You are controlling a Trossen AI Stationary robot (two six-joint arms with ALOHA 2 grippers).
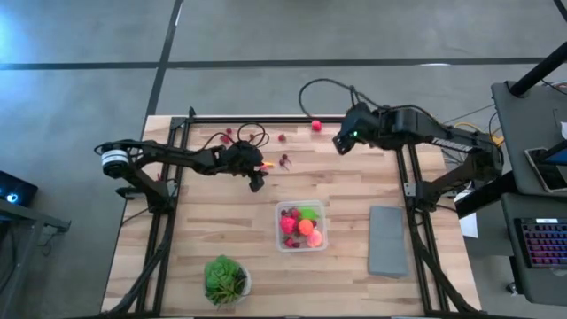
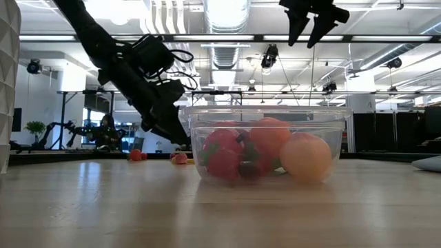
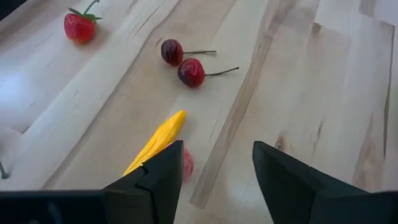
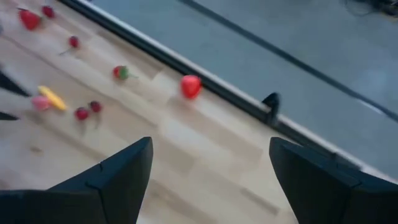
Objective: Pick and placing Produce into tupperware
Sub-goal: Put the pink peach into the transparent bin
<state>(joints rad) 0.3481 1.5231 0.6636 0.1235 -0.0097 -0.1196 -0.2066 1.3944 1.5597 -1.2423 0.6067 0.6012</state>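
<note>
Tupperware point(image 1: 300, 227): a clear, shallow container with rounded corners, near the middle of the wooden surface point(image 1: 221, 213), already holding several pieces of produce point(image 1: 299, 225) — red berries, an orange piece, a lime-green piece and a pale orange-yellow ball seen through the wall in the low view. The task appears partly done. Remaining loose produce lies toward the far edge: a yellow piece point(image 3: 155, 142) touching a small pink-red piece point(image 3: 186, 165), a pair of dark cherries point(image 3: 183, 63), a strawberry point(image 3: 79, 27), and a red berry point(image 1: 315, 126) by the far rail, well apart from the others.

Left claw point(image 1: 258, 180): low over the surface between the container and the loose pieces, fingers apart with nothing between them; the yellow piece lies just outside one finger. Judged to be closing in on a pick that is not yet made.

Right claw point(image 1: 340, 144): raised near the far edge, jaws wide apart, empty.

Also on the surface: a flat grey slab point(image 1: 387, 241) beside the container, and a leafy plant in a white bowl point(image 1: 226, 280) near the front edge.
</note>
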